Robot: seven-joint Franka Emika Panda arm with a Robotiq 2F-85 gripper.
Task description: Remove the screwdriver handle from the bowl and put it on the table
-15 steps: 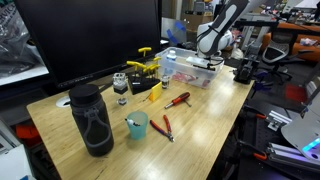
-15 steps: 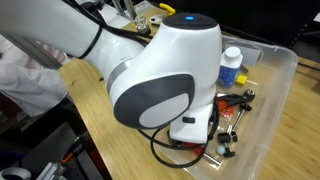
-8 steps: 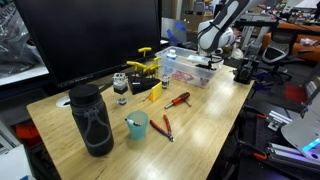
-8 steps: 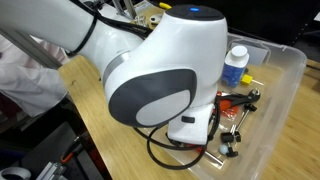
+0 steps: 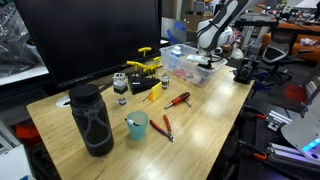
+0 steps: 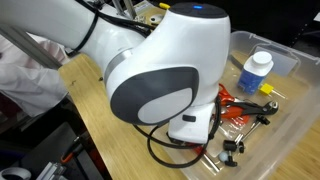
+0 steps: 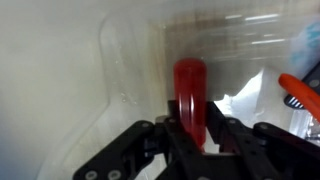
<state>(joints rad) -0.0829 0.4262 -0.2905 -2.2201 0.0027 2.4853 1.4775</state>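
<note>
As the wrist view shows, gripper (image 7: 190,128) jaws clamped on upright red screwdriver handle (image 7: 190,85), frame centre, clear bowl (image 7: 125,70) wall behind; table (image 5: 205,115) below.

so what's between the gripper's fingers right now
The red screwdriver handle, upright between the two fingers of the gripper, inside the clear bowl. The wrist view shows this.

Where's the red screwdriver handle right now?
In the wrist view, the screwdriver handle is held upright in the pincer, centre frame, with the clear bowl directly behind it.
</note>
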